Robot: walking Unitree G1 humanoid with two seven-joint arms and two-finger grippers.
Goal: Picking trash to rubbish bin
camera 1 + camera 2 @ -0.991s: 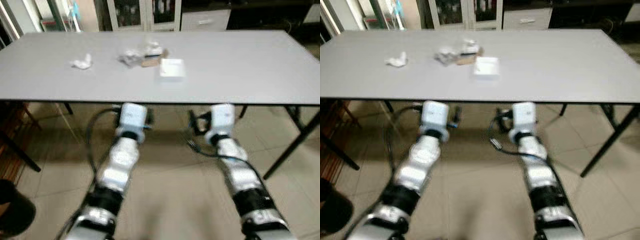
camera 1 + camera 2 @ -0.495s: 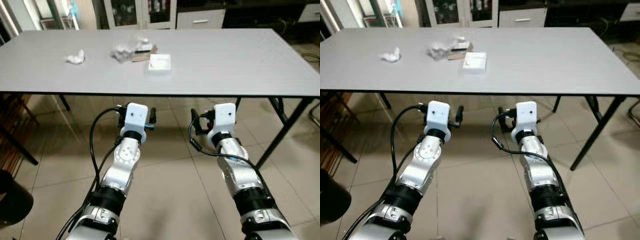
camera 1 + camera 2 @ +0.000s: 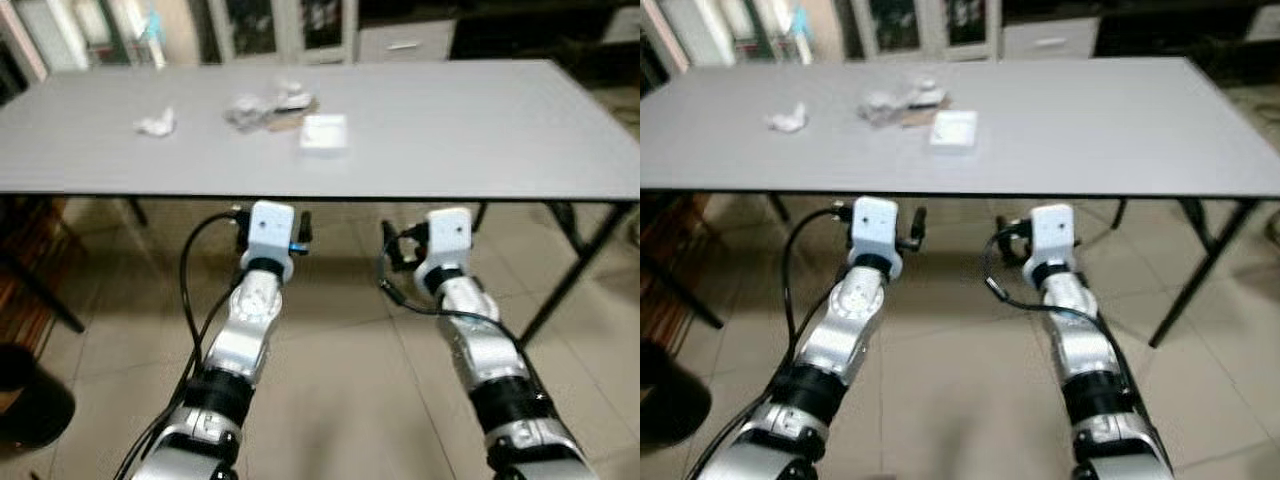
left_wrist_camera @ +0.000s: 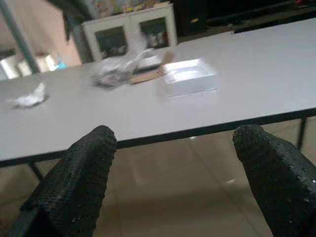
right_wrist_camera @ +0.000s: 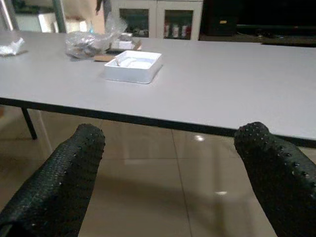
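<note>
On the grey table [image 3: 480, 130] lie a crumpled white tissue [image 3: 155, 124], a clear plastic wrapper with a brown card [image 3: 265, 108] and a shallow white tray [image 3: 323, 132]. Both silver arms reach forward in front of the table's near edge, level with the wrapper and tray. The left wrist view shows my left gripper [image 4: 175, 143] open with nothing between its black fingers, and beyond it the tray [image 4: 190, 82], wrapper [image 4: 118, 69] and tissue [image 4: 27, 98]. My right gripper [image 5: 170, 136] is open too and holds nothing, facing the tray [image 5: 133, 65] from in front of the edge.
A dark round object [image 3: 30, 405], maybe a bin, stands on the tiled floor at the near left beside a wooden chair [image 3: 25, 255]. Black table legs [image 3: 565, 280] slant down on the right. Cabinets [image 3: 270, 25] line the wall behind the table.
The whole picture has shifted slightly, so the camera has moved. Both arms keep the same pose in front of the table edge, and the things on the table lie as before.
</note>
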